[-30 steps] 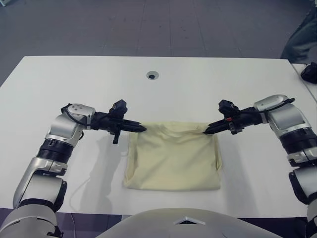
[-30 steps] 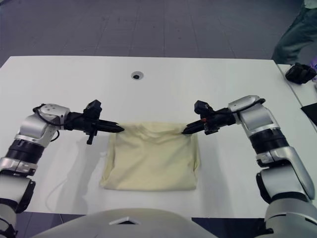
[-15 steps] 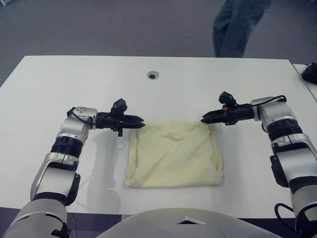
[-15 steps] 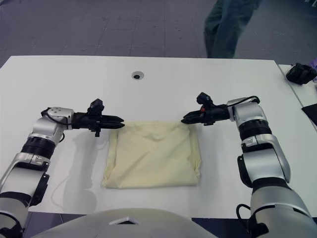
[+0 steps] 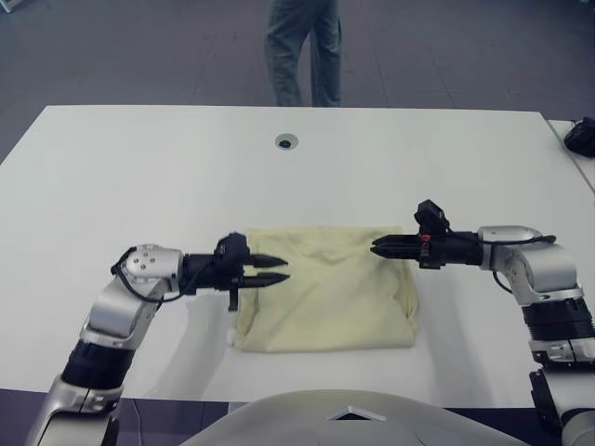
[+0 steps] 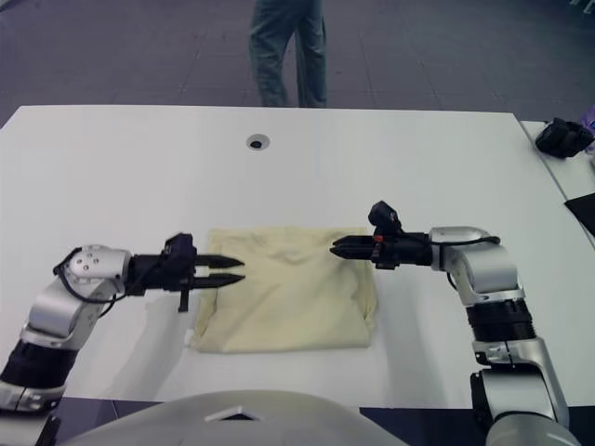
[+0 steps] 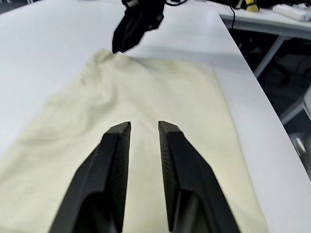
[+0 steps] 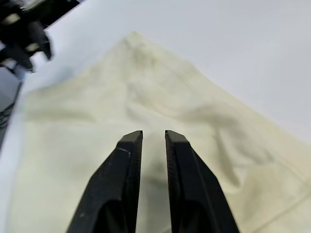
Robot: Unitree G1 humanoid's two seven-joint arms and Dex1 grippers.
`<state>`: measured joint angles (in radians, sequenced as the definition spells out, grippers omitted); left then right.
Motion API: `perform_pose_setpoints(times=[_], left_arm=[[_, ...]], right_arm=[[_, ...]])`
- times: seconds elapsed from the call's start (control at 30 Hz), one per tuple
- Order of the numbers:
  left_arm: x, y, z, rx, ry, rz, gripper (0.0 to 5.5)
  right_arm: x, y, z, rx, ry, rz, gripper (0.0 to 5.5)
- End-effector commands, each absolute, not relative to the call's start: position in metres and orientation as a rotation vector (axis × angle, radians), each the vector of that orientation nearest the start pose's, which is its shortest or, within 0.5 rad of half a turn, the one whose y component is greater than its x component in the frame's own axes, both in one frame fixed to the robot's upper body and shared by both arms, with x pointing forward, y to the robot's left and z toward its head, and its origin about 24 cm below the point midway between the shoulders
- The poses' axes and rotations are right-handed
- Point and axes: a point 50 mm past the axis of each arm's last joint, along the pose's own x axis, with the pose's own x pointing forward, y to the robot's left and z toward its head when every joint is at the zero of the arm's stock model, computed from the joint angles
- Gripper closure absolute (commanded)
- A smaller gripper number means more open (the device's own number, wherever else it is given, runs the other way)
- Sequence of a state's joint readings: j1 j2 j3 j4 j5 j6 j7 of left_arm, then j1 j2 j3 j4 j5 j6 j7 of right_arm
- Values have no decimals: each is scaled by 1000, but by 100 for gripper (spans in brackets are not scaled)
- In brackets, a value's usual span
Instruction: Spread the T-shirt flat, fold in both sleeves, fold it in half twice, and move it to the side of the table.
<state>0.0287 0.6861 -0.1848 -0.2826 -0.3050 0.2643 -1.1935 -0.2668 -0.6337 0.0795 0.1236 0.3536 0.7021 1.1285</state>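
The pale yellow T-shirt lies folded into a rough square on the white table, near its front edge. My left gripper hovers over the shirt's left edge, pointing inward, open with nothing between its fingers. My right gripper points inward over the shirt's far right corner, fingers a small gap apart and holding nothing. The left wrist view looks across the shirt to the right gripper. In the right wrist view the cloth lies just below the tips.
A round cable hole sits in the table's far middle. A black object rests on a neighbouring surface at the far right. Bare tabletop lies to either side of the shirt and behind it.
A second ago both grippers were pinching the shirt's far corners. They let go, and the left arm drew back toward me. The left gripper's fingers stand wider apart.
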Motion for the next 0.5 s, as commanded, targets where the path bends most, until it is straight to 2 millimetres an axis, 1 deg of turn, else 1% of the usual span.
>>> perform_pose_setpoints(times=[0.03, 0.07, 0.17, 0.2, 0.23, 0.27, 0.37, 0.43, 0.5], left_arm=[[186, 179, 56, 392, 449, -1455, 526], [184, 180, 53, 385, 469, -1464, 543], [175, 184, 41, 452, 552, -1519, 547], [173, 187, 37, 495, 573, -1530, 547], [173, 189, 35, 533, 582, -1530, 528], [175, 191, 34, 555, 576, -1521, 524], [187, 192, 41, 584, 505, -1456, 476], [196, 192, 52, 609, 443, -1426, 442], [205, 192, 66, 641, 371, -1386, 406]], right_arm=[[270, -216, 39, 14, 705, 923, 540], [269, -217, 35, 11, 714, 912, 550], [267, -218, 33, 15, 712, 901, 550], [267, -218, 35, 21, 700, 902, 550], [268, -218, 39, 26, 686, 903, 550], [269, -218, 44, 32, 666, 906, 550], [274, -217, 69, 50, 568, 910, 550], [274, -216, 87, 49, 512, 919, 550], [269, -210, 102, 30, 476, 955, 550]])
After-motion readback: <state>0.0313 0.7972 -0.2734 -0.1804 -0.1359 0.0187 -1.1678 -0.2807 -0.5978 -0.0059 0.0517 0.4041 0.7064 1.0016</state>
